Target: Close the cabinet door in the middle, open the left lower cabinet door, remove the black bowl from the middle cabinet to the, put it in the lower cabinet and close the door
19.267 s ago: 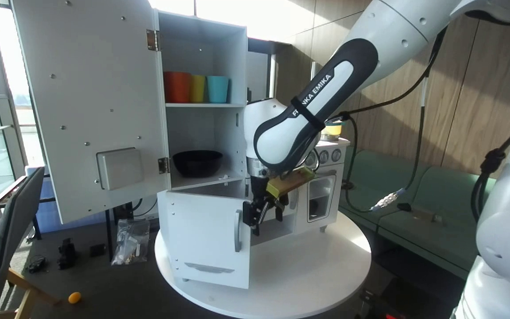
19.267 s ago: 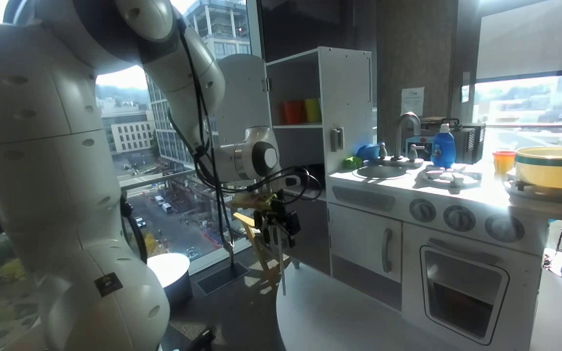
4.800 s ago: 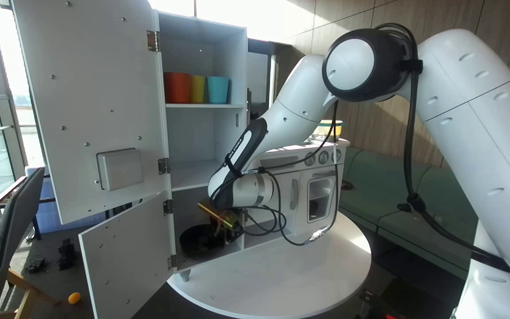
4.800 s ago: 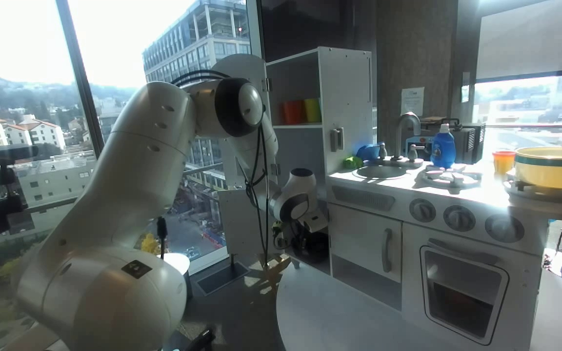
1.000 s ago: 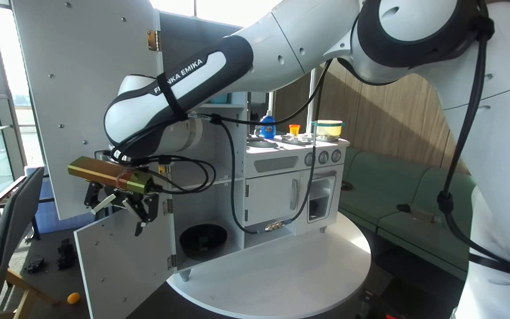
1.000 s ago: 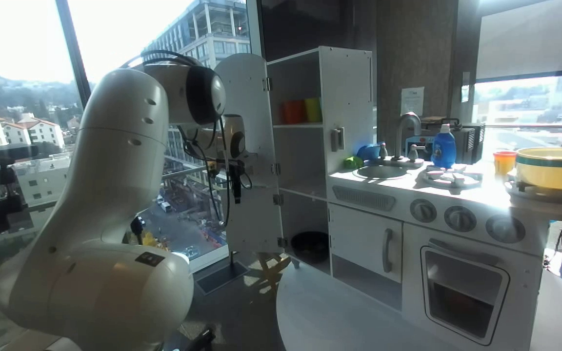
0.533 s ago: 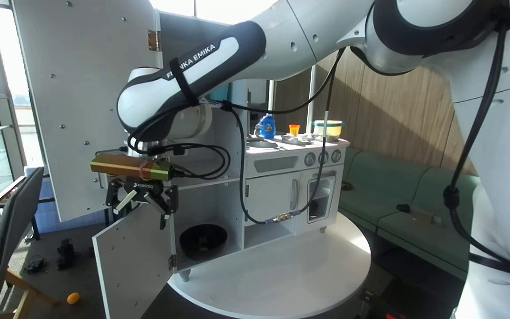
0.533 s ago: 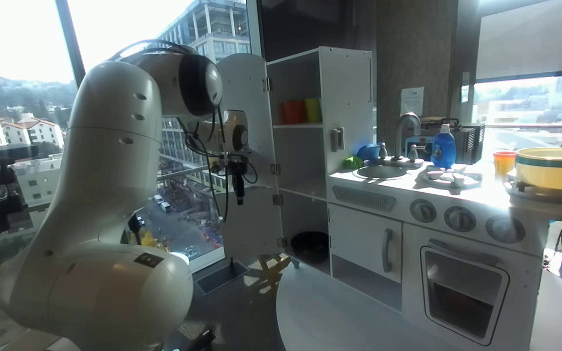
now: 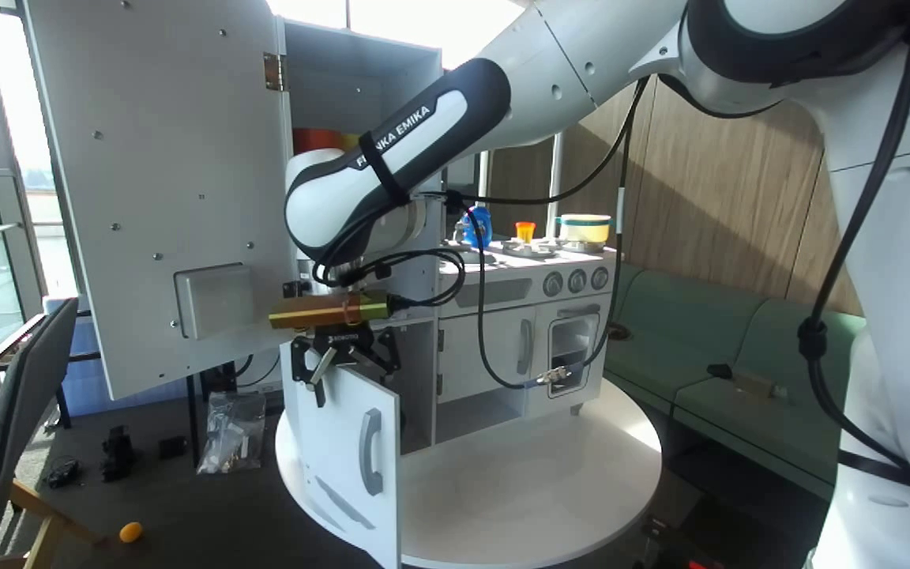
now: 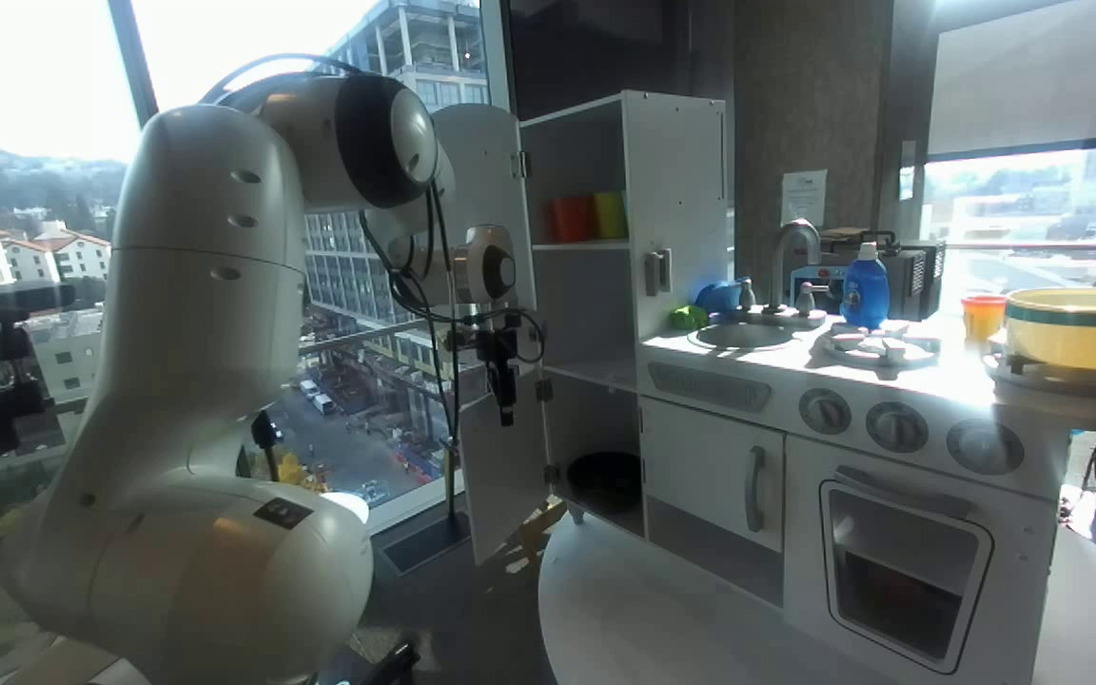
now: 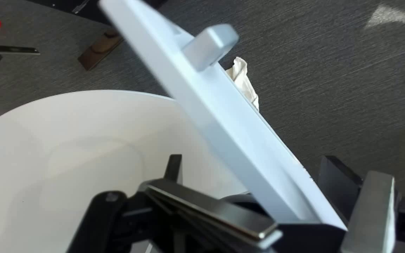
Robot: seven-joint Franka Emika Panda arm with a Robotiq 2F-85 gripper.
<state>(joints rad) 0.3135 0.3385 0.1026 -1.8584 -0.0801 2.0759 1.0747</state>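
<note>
The white lower cabinet door [image 9: 344, 466] stands partly open, its outer face with the grey handle [image 9: 370, 452] showing. My gripper [image 9: 355, 379] is open at its top edge. In the wrist view the door [image 11: 223, 119] runs between the spread fingers [image 11: 255, 168]; I cannot tell whether they touch it. The black bowl [image 10: 605, 480] sits in the lower compartment, mostly hidden behind the door in an exterior view. A dark curved edge, probably the bowl [image 11: 239, 199], shows in the wrist view. The upper cabinet door [image 9: 163, 197] is swung wide open.
Orange and yellow cups [image 10: 586, 217] stand on the top shelf. The toy stove [image 10: 852, 476] adjoins the cabinet, with a yellow pot [image 10: 1076, 328] and blue bottle [image 10: 864, 290] on top. The round white table [image 9: 534, 490] lies below. Arm cables [image 9: 494, 348] hang loosely.
The bowl moved from the middle compartment down to the lower one. In the last second, my gripper moved toward the cabinet and the lower door swung from wide open to partly open.
</note>
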